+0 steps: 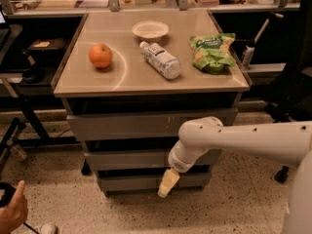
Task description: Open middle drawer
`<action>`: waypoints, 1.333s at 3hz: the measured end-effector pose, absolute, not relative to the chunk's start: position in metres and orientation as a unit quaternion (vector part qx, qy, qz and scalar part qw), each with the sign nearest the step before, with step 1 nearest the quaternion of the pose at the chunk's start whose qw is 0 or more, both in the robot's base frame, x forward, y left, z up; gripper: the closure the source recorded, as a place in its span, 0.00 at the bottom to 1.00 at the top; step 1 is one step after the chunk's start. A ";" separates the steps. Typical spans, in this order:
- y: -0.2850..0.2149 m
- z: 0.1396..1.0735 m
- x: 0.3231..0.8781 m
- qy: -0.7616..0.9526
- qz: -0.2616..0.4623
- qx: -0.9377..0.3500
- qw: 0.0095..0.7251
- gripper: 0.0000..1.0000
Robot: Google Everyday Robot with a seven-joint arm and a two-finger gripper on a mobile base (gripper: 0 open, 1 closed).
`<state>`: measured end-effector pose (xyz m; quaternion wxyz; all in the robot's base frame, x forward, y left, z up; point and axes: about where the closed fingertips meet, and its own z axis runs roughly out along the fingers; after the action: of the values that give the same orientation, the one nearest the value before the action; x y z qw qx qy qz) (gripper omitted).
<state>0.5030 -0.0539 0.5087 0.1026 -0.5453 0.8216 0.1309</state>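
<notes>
- Drawer fronts stack three high under the tabletop (146,79). The middle drawer (126,160) is the wide, shallow grey band between the taller top front (122,126) and the bottom front (131,183).
- The middle drawer looks closed, its flat front smooth, matte and handleless, with a dark gap above and below it.
- The end effector (168,183) hangs just below the right part of the middle drawer, in front of the bottom front and pointing down and to the left. Whether it touches the cabinet cannot be told.
- The end effector shows as one tapered, cream-coloured, rubbery piece. Whether it is set wide or narrow cannot be told.
- The arm (239,139) is a glossy white tube with small dark holes. It reaches in from the right, and its rounded wrist covers part of the middle drawer's front.
- The tabletop is smooth beige laminate and carries a round orange (100,55), a shallow pale bowl (150,30), a clear plastic bottle (161,60) lying on its side, and a crinkled green bag (212,52).
- A person's hand (12,211) shows at the lower left edge, above speckled floor.
</notes>
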 end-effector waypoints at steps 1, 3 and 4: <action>-0.069 0.484 0.526 0.831 0.114 -0.534 0.107 0.00; -0.082 0.451 0.576 0.832 0.097 -0.534 0.116 0.00; -0.081 0.442 0.582 0.833 0.100 -0.533 0.115 0.00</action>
<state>0.5815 -0.0809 0.4415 0.1153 -0.5326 0.8325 0.0998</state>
